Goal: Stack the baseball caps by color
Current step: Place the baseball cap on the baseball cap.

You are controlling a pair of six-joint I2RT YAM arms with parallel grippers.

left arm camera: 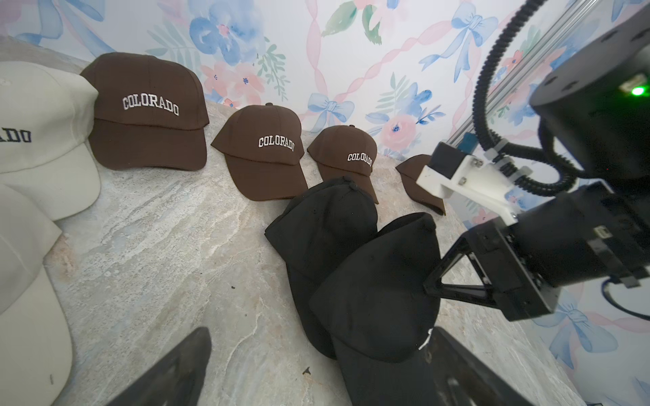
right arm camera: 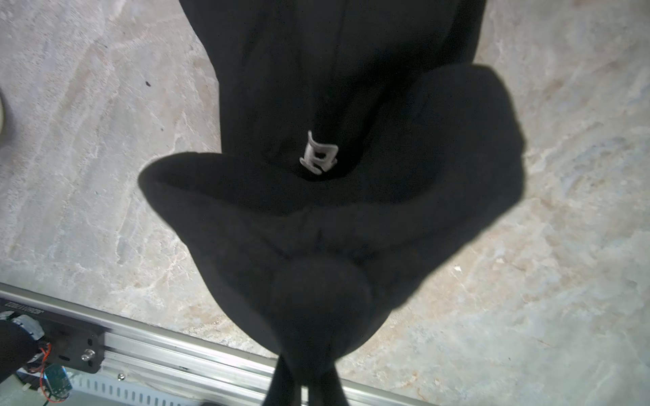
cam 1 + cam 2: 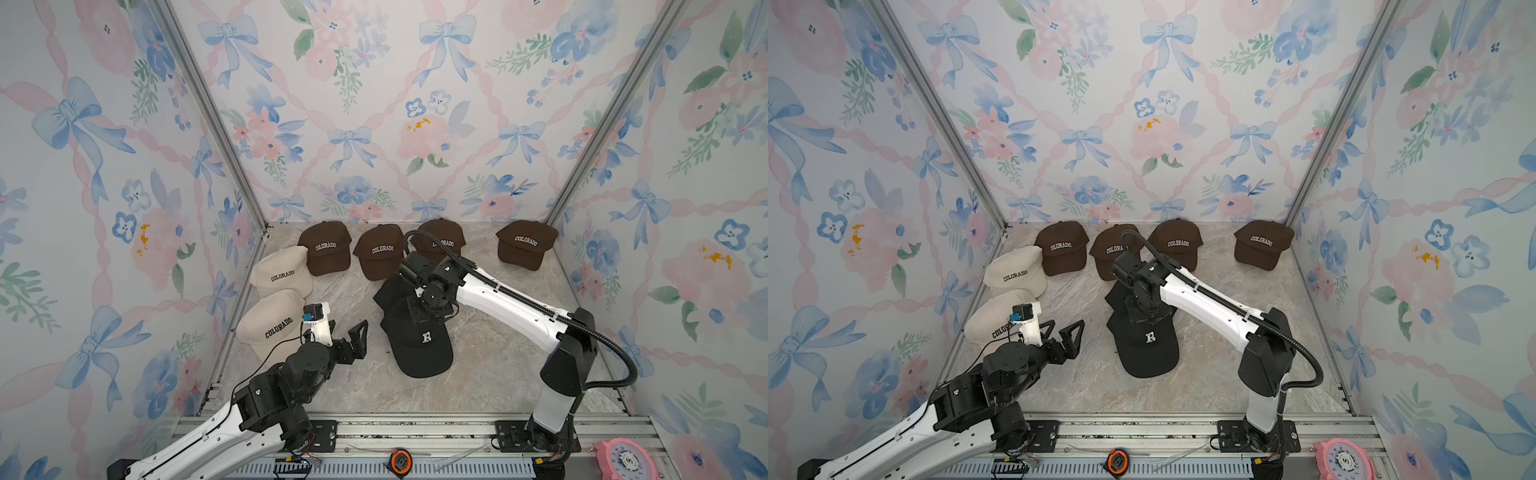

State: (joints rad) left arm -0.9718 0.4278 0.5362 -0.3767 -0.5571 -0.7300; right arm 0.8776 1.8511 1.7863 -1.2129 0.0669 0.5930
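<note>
Several dark brown "COLORADO" baseball caps lie in a row along the back wall. Two cream caps sit at the left wall. In the middle a black "R" cap lies over another black cap. My right gripper is shut on the crown of the top black cap, its fingertips buried in the fabric. My left gripper hangs open between the near cream cap and the black caps, holding nothing.
Floral walls close in the marble table on three sides. An aluminium rail runs along the front edge, with an orange tape measure and a pink timer below it.
</note>
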